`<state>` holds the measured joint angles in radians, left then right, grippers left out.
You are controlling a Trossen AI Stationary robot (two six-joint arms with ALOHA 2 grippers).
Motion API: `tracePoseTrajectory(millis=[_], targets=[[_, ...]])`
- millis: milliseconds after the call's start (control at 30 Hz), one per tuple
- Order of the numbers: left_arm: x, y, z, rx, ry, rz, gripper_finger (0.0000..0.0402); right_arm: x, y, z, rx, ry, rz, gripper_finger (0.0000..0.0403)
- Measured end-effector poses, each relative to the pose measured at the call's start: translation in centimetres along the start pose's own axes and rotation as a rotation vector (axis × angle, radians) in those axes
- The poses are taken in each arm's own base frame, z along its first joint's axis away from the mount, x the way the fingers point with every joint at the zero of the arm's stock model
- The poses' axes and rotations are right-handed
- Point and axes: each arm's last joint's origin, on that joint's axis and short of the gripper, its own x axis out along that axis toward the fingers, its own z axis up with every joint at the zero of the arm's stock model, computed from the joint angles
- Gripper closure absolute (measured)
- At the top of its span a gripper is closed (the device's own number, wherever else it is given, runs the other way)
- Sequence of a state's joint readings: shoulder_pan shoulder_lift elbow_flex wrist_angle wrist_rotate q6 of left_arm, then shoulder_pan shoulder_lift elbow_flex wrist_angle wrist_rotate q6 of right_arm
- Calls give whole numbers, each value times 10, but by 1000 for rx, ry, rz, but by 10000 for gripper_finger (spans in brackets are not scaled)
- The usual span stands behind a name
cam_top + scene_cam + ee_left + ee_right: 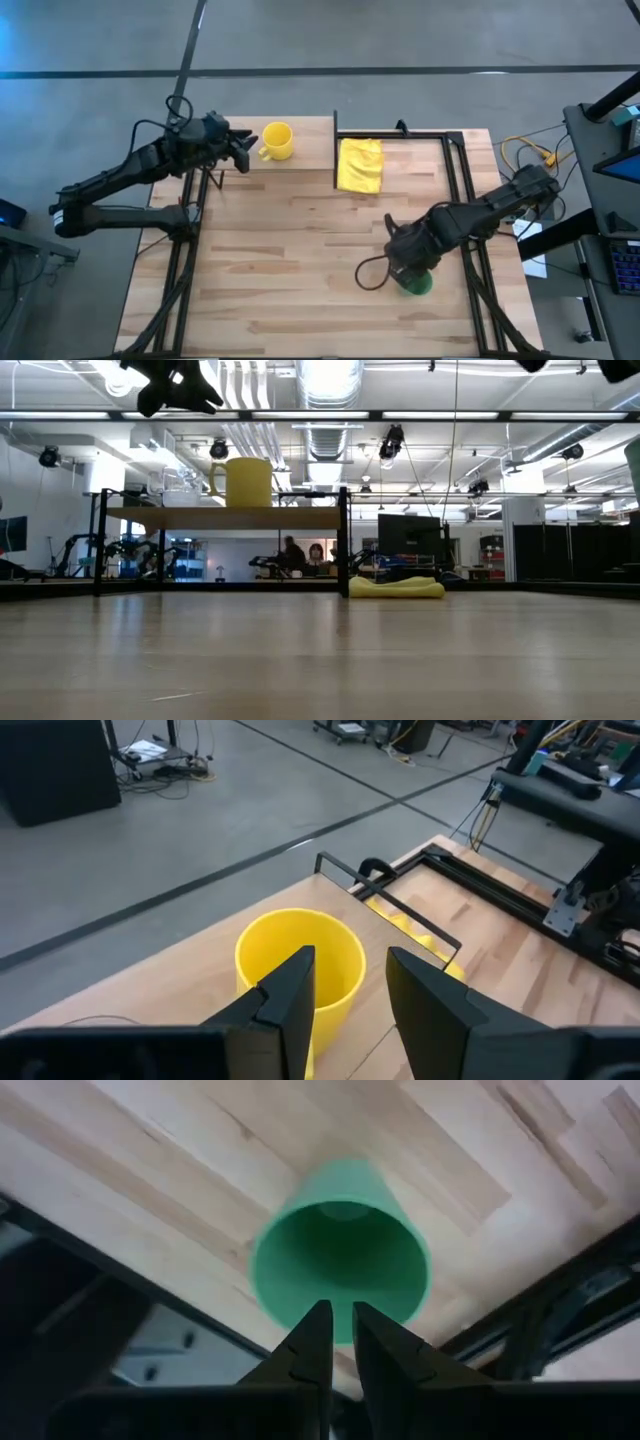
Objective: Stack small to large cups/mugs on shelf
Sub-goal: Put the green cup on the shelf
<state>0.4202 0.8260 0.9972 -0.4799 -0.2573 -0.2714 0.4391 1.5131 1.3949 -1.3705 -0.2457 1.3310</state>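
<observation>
- High view: the yellow mug (pixel 277 140) stands on the shelf (pixel 290 175) near its far edge, just beside the left gripper (pixel 240 150); the right gripper (pixel 408 262) holds the green cup (pixel 416 283) well above the tabletop; a careless pull could tip the cup.
- Low view: the mug (pixel 247 482) sits upright on the shelf (pixel 225 518); a yellow cloth (pixel 397 588) lies well apart; a sideways nudge might push the mug off.
- Left wrist view: fingers (pixel 290 995) parted, empty, the mug (pixel 300 965) just beyond them.
- Right wrist view: fingers (pixel 312 1342) nearly together at the cup's (pixel 340 1250) near rim; they pinch the wall; a thin rim grip could slip.
</observation>
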Motion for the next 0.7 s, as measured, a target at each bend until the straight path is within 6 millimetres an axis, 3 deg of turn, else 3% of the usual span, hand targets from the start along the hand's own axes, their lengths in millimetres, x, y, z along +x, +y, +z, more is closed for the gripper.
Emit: tracePoseTrajectory(millis=[267, 700], targets=[[-5, -1, 5, 40, -16, -36, 290, 22, -4, 3, -34, 89, -38, 355], [-14, 0, 9, 29, -46, -58, 290, 43, -17, 7, -123, 63, -143, 296]])
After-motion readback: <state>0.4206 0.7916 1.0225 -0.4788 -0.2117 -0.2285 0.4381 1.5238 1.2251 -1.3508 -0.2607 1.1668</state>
